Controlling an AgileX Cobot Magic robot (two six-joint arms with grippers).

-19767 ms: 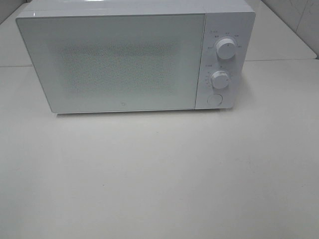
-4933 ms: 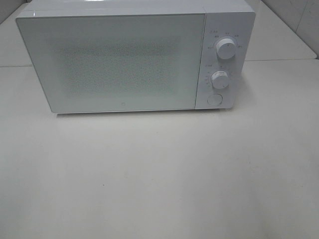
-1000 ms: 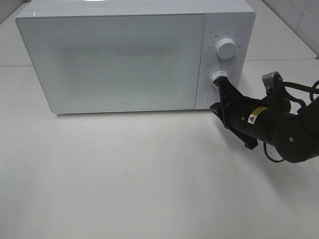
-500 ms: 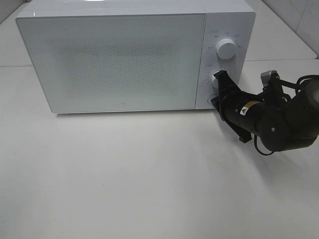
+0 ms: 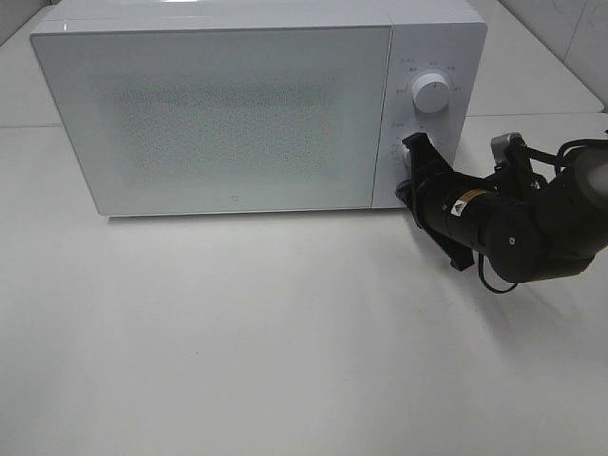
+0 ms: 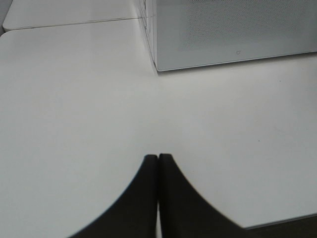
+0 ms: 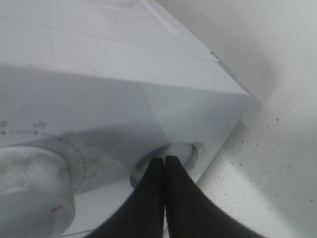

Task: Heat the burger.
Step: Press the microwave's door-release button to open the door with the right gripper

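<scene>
Right hand, pinched shut, pokes the microwave's round button, likely to pop the door; left hand idles closed.

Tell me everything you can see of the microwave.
The microwave is a white, glossy box standing upright on the pale table, front toward the high camera. Its door is shut, with a speckled frosted window that hides the inside. The control strip beside the door carries an upper knob ringed by small markings, a lower knob and a round button beneath. The shut right tool has its tips at that button; whether they press it is unclear.
</scene>
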